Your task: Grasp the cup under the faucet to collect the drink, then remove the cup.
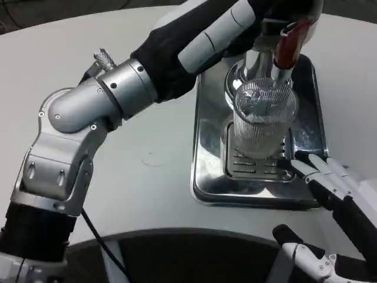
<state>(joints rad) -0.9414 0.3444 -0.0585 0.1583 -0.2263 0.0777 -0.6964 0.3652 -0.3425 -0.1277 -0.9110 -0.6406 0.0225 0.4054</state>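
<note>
- The cup (263, 121) stands upright on the slotted drip grate (254, 164) of a metal tray (206, 141), directly under the faucet (288, 44) with its red handle.
- The right hand (327, 177) sits just beside the cup's lower right side, at the tray's front right corner; its white and black fingers (306, 167) reach toward the cup's base and are spread apart, holding nothing. Whether a fingertip touches the cup cannot be told.
- The left hand (247, 17) is up at the top of the dispenser, above and behind the cup; its fingers are largely hidden there, so its hold cannot be told.
- The cup is clear, ribbed plastic or glass, wider at the rim than at the base; whether it holds liquid cannot be told.
- The tray is shiny steel with a raised rim, and the cup sits near its middle, apart from the left and front rims.
- The left forearm (106, 94) crosses the white bench (153, 177) from lower left to upper right, passing the tray's upper left corner.
- Bare bench lies left of the tray, and a narrow strip lies before it, ending at the bench's curved front edge.
</note>
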